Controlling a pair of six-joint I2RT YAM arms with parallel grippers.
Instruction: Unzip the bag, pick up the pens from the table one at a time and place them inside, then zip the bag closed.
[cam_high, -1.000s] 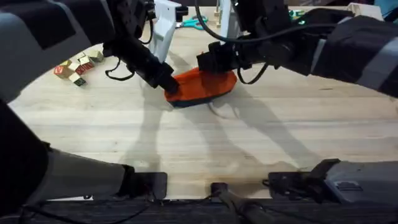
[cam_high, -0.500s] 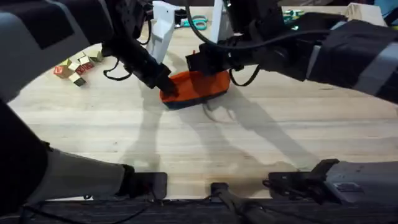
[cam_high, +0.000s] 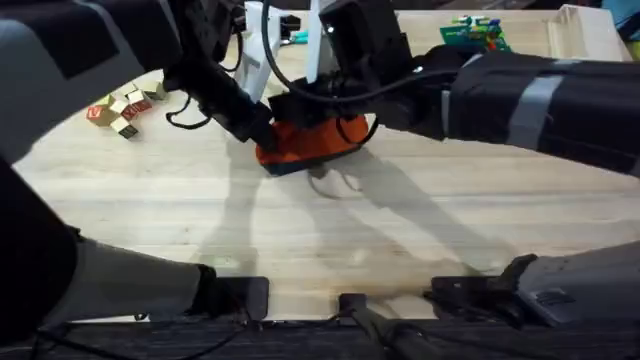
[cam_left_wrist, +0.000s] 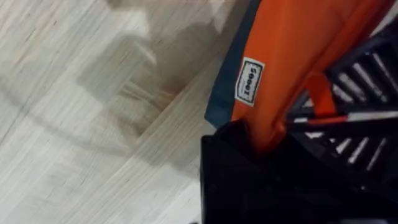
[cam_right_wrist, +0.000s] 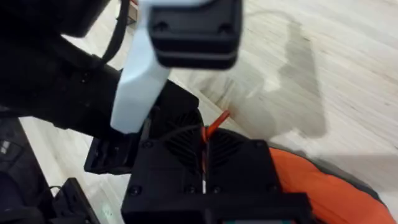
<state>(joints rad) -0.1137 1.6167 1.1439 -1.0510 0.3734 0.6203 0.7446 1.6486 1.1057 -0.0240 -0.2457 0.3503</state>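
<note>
The bag (cam_high: 318, 142) is orange with a dark underside and a white label. The table (cam_high: 330, 230) beneath is pale wood-grain planks.

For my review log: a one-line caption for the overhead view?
Both arms meet over the orange bag on the table; wooden blocks lie apart.

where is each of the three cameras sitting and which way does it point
Overhead: fixed above the arm bases, looking down and forward over the table; both arms reach in to the bag.
Left wrist: on the left arm, looking down at the bag's end; the left gripper is clamped on it.
Right wrist: on the right arm, looking over the right gripper, shut on the orange pull tab.
Shared: all three views show the orange bag and the pale planks.
</note>
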